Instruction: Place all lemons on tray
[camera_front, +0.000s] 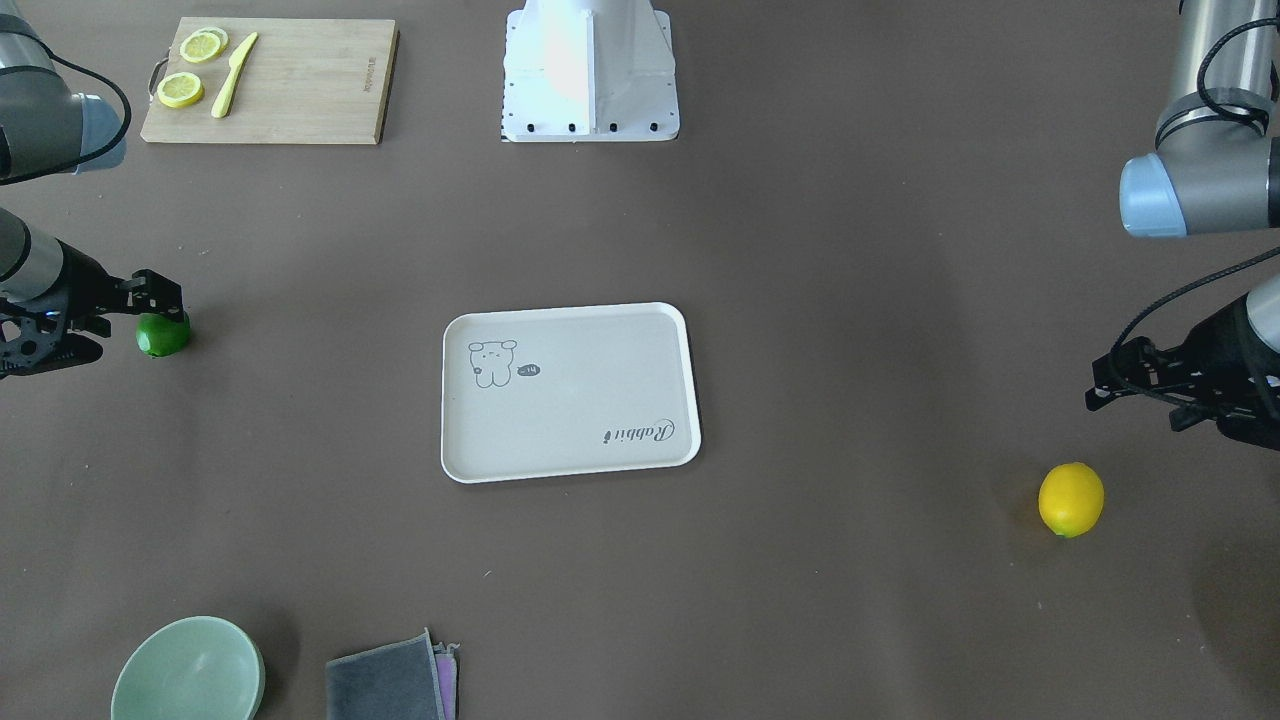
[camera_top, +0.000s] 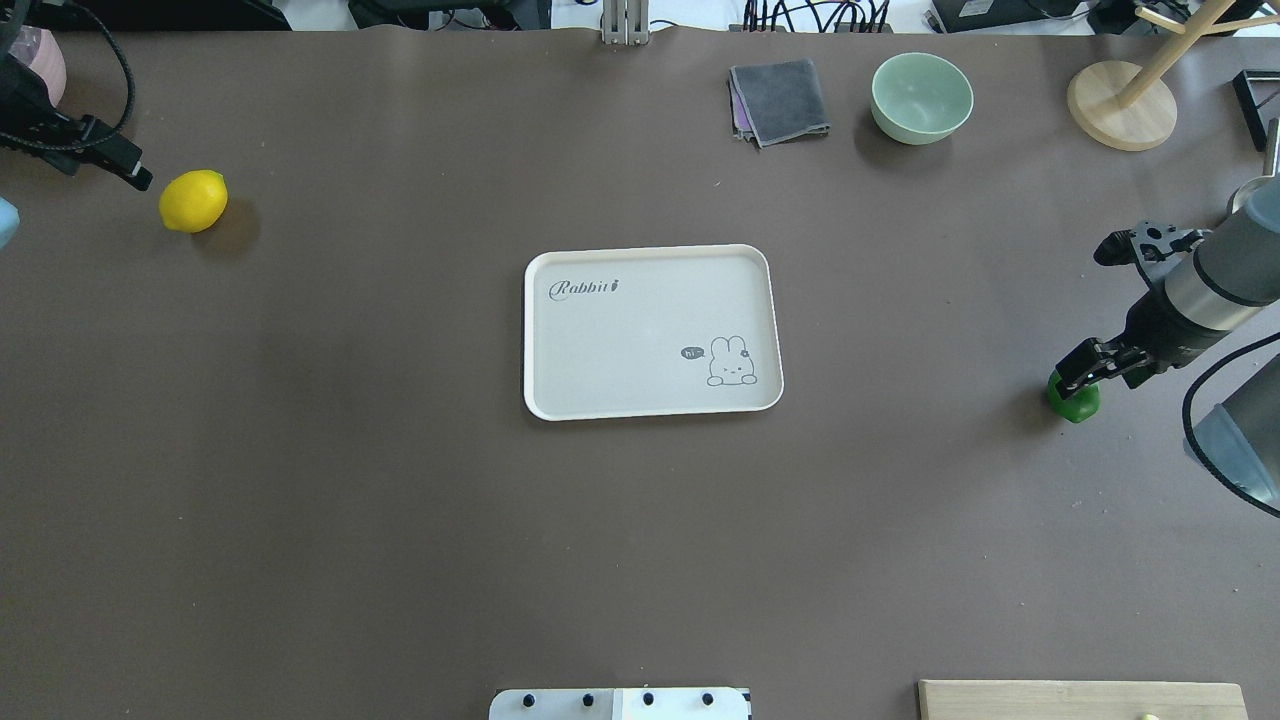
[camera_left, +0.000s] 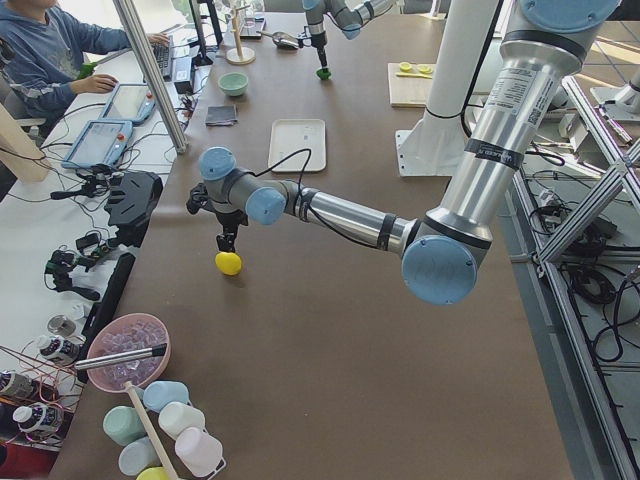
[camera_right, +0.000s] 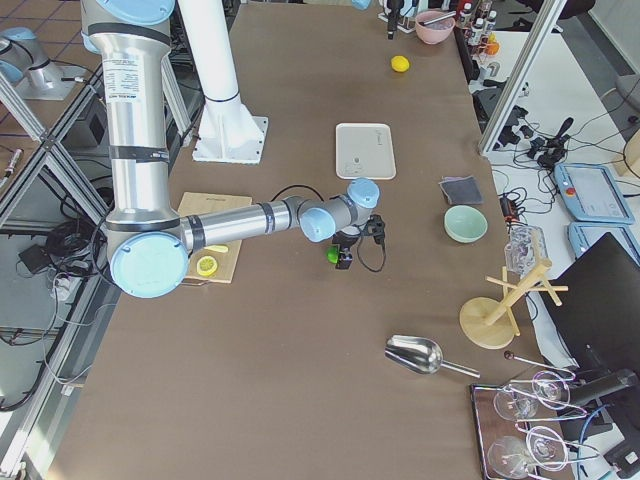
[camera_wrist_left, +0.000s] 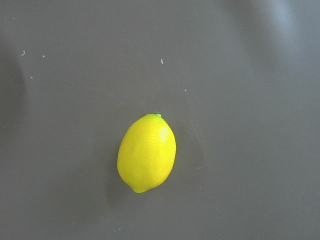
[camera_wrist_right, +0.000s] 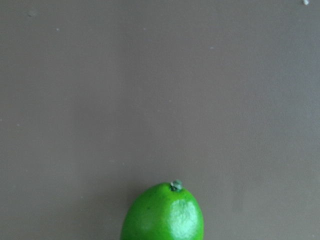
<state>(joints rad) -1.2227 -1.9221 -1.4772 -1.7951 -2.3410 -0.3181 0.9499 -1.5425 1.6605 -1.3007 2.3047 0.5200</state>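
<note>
The yellow lemon lies on the brown table at my left end, also in the overhead view and centred in the left wrist view. My left gripper hovers just beside and above it, open and empty. The dark green lime lies at my right end, also in the overhead view and at the bottom of the right wrist view. My right gripper is open, low over its top. The off-white tray lies empty at the table's middle.
A bamboo cutting board with lemon slices and a yellow knife lies near my base on the right side. A green bowl, a grey cloth and a wooden stand sit along the far edge.
</note>
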